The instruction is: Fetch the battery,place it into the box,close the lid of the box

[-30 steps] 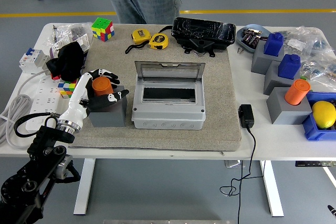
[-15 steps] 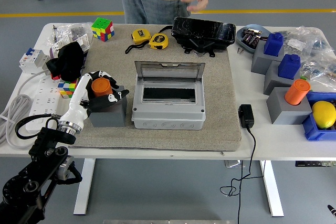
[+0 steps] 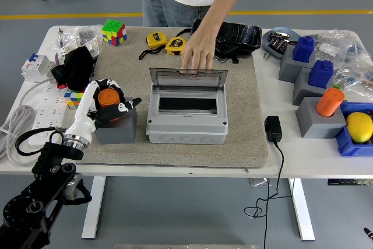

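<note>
An orange cylindrical battery (image 3: pixel 108 97) stands in the top of a grey block (image 3: pixel 116 129) at the mat's left side. My left hand (image 3: pixel 112 100) comes in from the lower left, its black fingers curled around the battery. The grey box (image 3: pixel 186 122) sits mid-mat with its clear lid (image 3: pixel 187 77) standing up at the back and its dark slot open. A person's hand (image 3: pixel 198 55) reaches down from the far side and rests its fingers on the lid's top edge. My right arm is out of view.
A second orange cylinder (image 3: pixel 330 102) sits on a grey block at the right, beside blue blocks (image 3: pixel 321 73) and a yellow ball (image 3: pixel 359 126). A black adapter (image 3: pixel 273 127) with its cable lies right of the box. Tape measures (image 3: pixel 166 43), a black case (image 3: pixel 236 36) and a puzzle cube (image 3: pixel 113 32) lie behind.
The person's hand has come down from above the table onto the lid's top edge. My left hand has closed tighter around the battery and shifted slightly left.
</note>
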You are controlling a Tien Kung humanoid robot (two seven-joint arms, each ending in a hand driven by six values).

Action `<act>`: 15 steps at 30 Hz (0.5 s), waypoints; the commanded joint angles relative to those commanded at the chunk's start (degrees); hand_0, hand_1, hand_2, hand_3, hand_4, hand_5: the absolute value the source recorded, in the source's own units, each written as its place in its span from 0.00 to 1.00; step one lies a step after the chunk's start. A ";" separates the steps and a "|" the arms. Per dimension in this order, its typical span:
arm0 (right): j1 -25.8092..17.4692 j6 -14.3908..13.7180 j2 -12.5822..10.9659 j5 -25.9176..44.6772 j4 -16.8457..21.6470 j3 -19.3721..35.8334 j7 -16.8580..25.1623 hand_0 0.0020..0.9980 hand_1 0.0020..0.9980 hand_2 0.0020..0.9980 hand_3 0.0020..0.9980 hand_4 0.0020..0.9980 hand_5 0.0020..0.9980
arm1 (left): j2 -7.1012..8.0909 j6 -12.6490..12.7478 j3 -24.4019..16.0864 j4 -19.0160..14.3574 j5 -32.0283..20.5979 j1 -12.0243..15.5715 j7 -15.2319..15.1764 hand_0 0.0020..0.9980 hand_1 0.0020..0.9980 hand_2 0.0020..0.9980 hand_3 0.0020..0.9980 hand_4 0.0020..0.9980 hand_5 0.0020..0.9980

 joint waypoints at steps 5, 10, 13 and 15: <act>0.06 -0.01 -0.05 0.07 0.02 -0.08 -0.02 0.80 0.74 0.74 0.80 1.00 1.00 | -0.04 0.82 0.27 0.10 0.23 0.05 -0.04 0.10 0.09 0.13 0.13 1.00 0.10; 0.06 0.00 -0.07 0.01 0.01 0.04 -0.02 0.80 0.74 0.74 0.80 1.00 1.00 | -0.23 1.54 0.48 0.25 0.14 0.19 -0.14 0.10 0.08 0.12 0.12 1.00 0.10; 0.06 0.02 -0.07 0.08 0.04 -0.03 -0.02 0.80 0.74 0.74 0.80 1.00 1.00 | -0.20 2.22 0.46 0.20 0.08 0.12 -0.09 0.10 0.08 0.12 0.12 1.00 0.10; 0.07 0.01 -0.09 0.01 0.03 0.10 -0.01 0.80 0.74 0.74 0.80 1.00 1.00 | -0.12 2.37 0.40 0.04 -0.08 0.03 -0.06 0.10 0.08 0.12 0.12 1.00 0.10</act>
